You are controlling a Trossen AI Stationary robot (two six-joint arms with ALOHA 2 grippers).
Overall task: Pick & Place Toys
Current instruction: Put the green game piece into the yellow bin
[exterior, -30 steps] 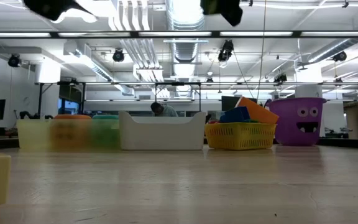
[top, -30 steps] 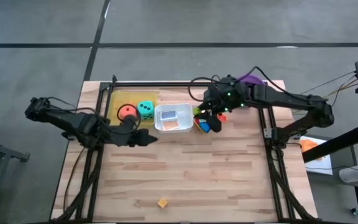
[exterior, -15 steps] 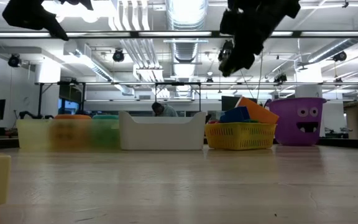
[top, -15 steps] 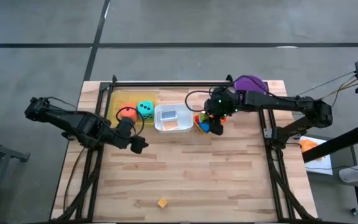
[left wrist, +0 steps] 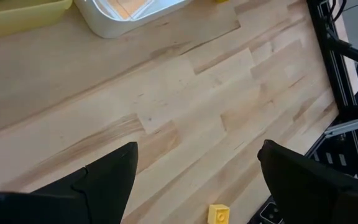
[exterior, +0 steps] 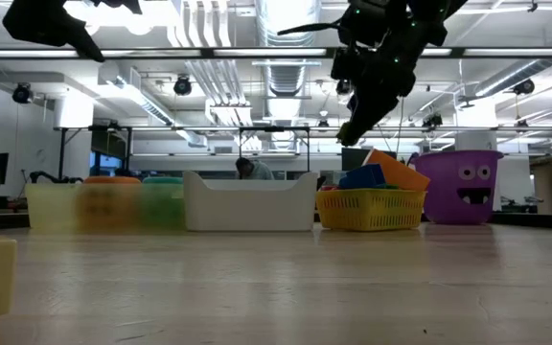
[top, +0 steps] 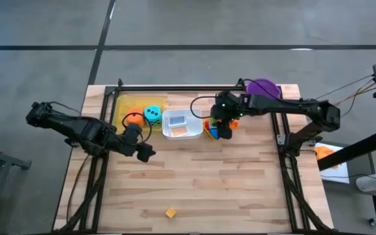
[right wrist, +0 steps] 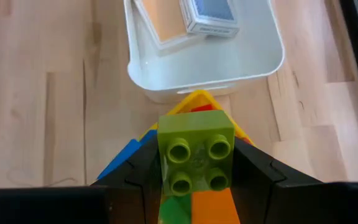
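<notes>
Here the right gripper [right wrist: 196,180] hangs above the yellow basket [top: 212,130] in the upper middle of the high view, its fingers [right wrist: 132,168] clenched on a green block [right wrist: 195,155] whose four studs face the wrist camera. Under it in that basket lie more blocks [exterior: 377,175], blue and orange among them, seen piled above the basket's rim at the centre right of the low view. Just left of the basket sits the white tray [top: 167,129], holding a flat orange card [right wrist: 160,22] and a blue card [right wrist: 209,15] side by side. Left again, in the yellow tray [top: 124,103] at the upper left of the table [top: 201,183], the orange die [top: 133,119] and the teal die [top: 153,114] stand next to each other. The purple bucket [top: 264,87] stands at the table's upper right edge, behind the right arm. The left gripper [top: 146,153] hovers over bare wood below the yellow tray, left of centre in the high view, with its fingers [left wrist: 107,177] spread apart and nothing between them. One small yellow block [top: 170,213] lies alone near the bottom edge of the table, well apart from the trays; it also shows at the bottom of the left wrist view.
</notes>
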